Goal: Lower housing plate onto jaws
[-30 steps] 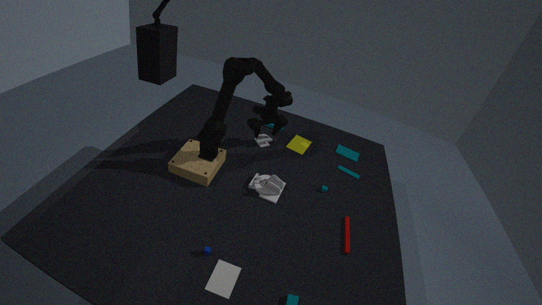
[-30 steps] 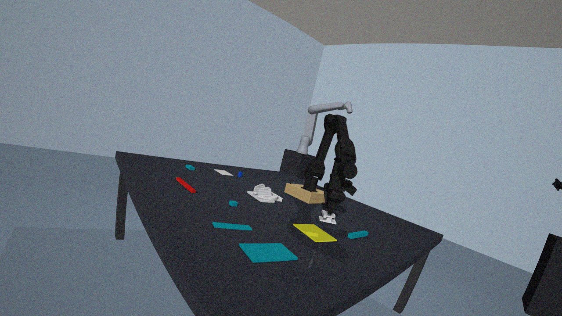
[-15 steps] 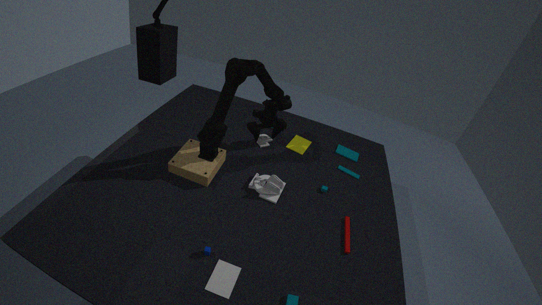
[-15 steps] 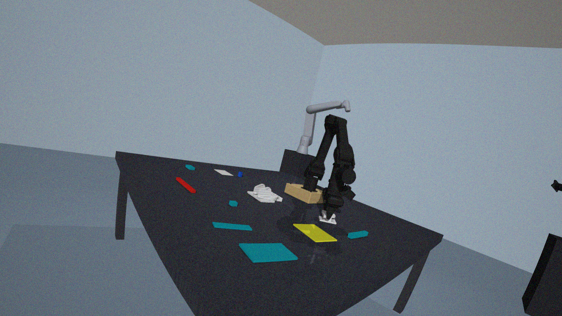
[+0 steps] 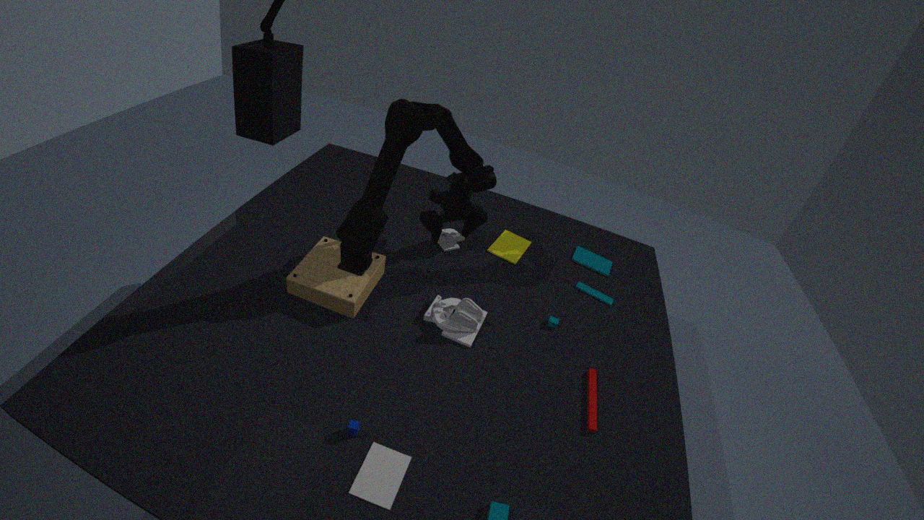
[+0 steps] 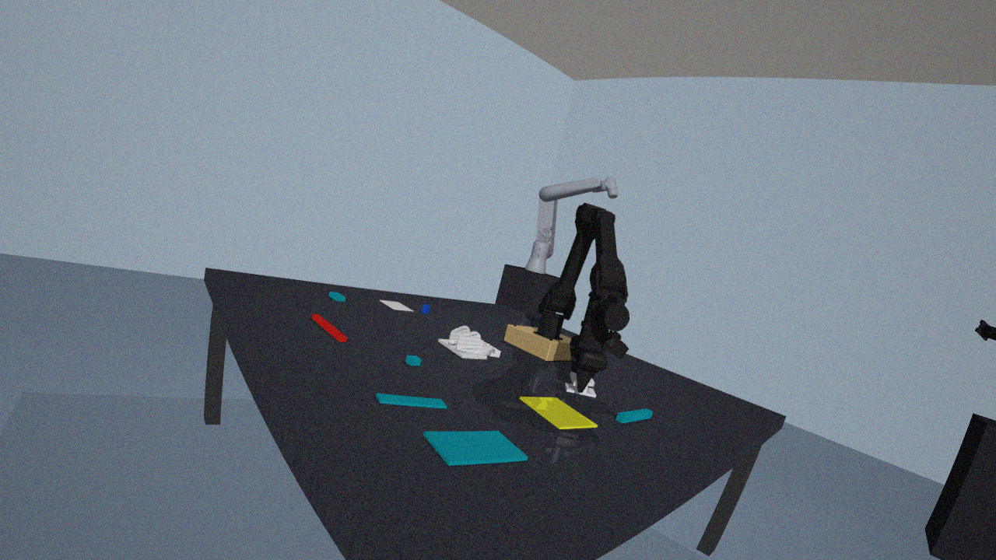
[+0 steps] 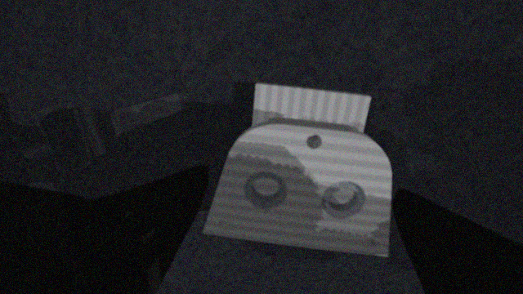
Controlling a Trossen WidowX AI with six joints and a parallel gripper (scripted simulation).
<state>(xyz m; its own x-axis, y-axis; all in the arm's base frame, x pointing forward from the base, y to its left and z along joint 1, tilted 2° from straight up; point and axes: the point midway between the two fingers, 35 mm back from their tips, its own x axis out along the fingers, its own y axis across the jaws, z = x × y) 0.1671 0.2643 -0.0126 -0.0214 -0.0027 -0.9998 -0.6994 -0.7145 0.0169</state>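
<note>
The housing plate [image 7: 351,163], pale with a rounded edge and two round features, sits on a ribbed pale support [image 7: 312,107]. My gripper [image 7: 301,186] [image 5: 450,237] [image 6: 583,386] is open. In the wrist view its dark fingers stand on either side of the plate, and nothing is gripped. Contact with the plate's sides cannot be told. The pale jaw assembly [image 5: 466,318] [image 6: 468,340] stands apart, nearer the table's middle, on a flat base [image 5: 466,340]. Its pins and stubs are too small to make out. The far side of the plate is partly hidden by fingers in the exterior view.
A yellow slab [image 5: 510,247] [image 6: 558,413] lies beside the plate. Teal pieces [image 5: 591,260] [image 6: 475,447] lie beyond it, with another teal bar [image 6: 634,415] nearby. A red bar [image 5: 592,401] [image 6: 328,327], a white slab [image 5: 381,475] and a blue cube [image 5: 353,427] lie farther off.
</note>
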